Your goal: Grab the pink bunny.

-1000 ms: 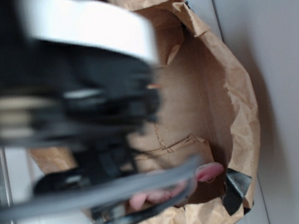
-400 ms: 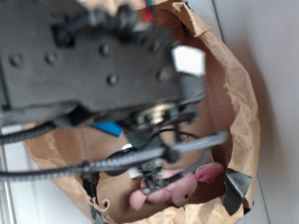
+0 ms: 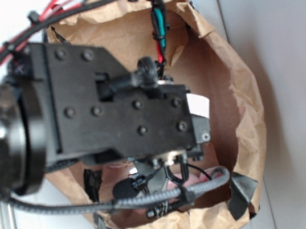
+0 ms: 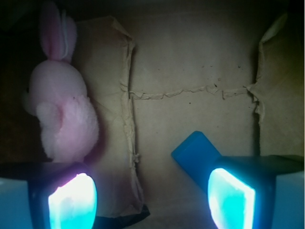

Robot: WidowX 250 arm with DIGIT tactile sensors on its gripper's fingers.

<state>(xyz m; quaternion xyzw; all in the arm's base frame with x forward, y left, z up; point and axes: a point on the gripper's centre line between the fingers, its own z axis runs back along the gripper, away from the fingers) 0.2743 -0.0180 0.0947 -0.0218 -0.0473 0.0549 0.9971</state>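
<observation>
In the wrist view the pink bunny (image 4: 62,114) lies on its side at the left of the bag floor, ears pointing to the top of the frame. My gripper (image 4: 150,193) is open above the floor. Its left finger (image 4: 71,202) sits just below the bunny's body, and nothing is between the fingers. In the exterior view the arm's black wrist block (image 3: 124,113) covers most of the bag, and only a sliver of the pink bunny (image 3: 194,181) shows behind the cables.
A blue block (image 4: 195,152) lies beside the right finger (image 4: 231,198), partly behind it. Everything sits inside a brown paper bag (image 3: 242,95) with crumpled standing walls. Black tape (image 3: 240,193) patches its near rim. Grey cable (image 3: 126,202) hangs across the bag.
The arm has swung across the exterior view and come into focus. Its body now hides most of the bunny and the blue block, which showed 0.4 s ago.
</observation>
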